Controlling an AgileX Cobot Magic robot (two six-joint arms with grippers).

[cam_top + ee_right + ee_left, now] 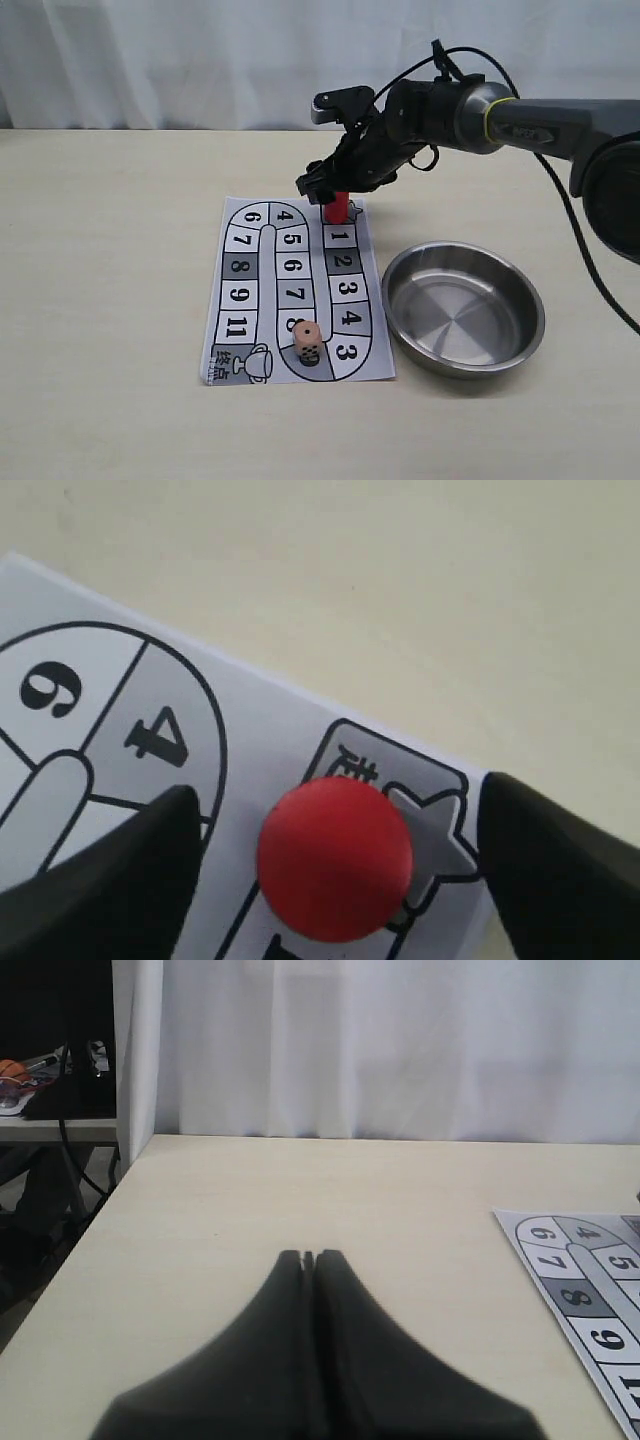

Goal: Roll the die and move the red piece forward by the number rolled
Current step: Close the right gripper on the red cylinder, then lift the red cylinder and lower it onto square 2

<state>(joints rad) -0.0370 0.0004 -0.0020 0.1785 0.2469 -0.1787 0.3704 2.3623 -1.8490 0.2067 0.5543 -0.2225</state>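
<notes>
The left gripper [308, 1257] has its fingers pressed together and holds nothing, over the left side of the counter [120, 250]. The die [307, 342], tan with black pips, lies on the board [232, 300] near the front edge. The right gripper [333, 192] reaches in from the right edge. Its fingers are spread on both sides of the red piece [337, 208] and do not touch it. The piece stands upright at the far end of the board.

Hidden, cropped and unreadable parts around the game board [262, 290]

At the board's far end, the right gripper [338, 815] covers the top of the red piece [338, 210] in the exterior view. The piece itself hides much of the print on the square beneath it. Near the board's opposite end, the die [308, 343] covers part of a numbered square, and its front pips are too small to count. The left wrist view crops the board, and the left gripper [308, 1257] is blurred and cut off.
</notes>
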